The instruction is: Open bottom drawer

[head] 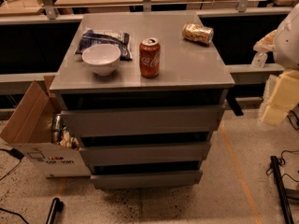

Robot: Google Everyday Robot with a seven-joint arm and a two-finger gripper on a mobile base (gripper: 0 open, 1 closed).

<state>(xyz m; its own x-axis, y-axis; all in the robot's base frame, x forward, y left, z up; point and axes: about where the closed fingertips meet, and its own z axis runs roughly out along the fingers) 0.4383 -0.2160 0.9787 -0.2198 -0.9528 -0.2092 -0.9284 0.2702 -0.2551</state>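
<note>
The bottom drawer (pixel 146 178) is the slimmest and lowest grey front of the grey cabinet (pixel 140 120), close to the floor. It sits pushed in, with a dark gap above it, under two taller grey fronts. My gripper (pixel 279 99) shows as cream-coloured parts at the right edge of the view. It is off to the right of the cabinet, higher than the top drawer, well apart from the bottom drawer. The white arm body (pixel 289 36) is above it.
On the cabinet top stand a red cola can (pixel 149 57), a white bowl (pixel 101 58), a blue snack bag (pixel 103 40) and a gold can on its side (pixel 197 33). An open cardboard box (pixel 35 125) stands left of the cabinet. A black stand (pixel 280 185) and cables lie on the floor.
</note>
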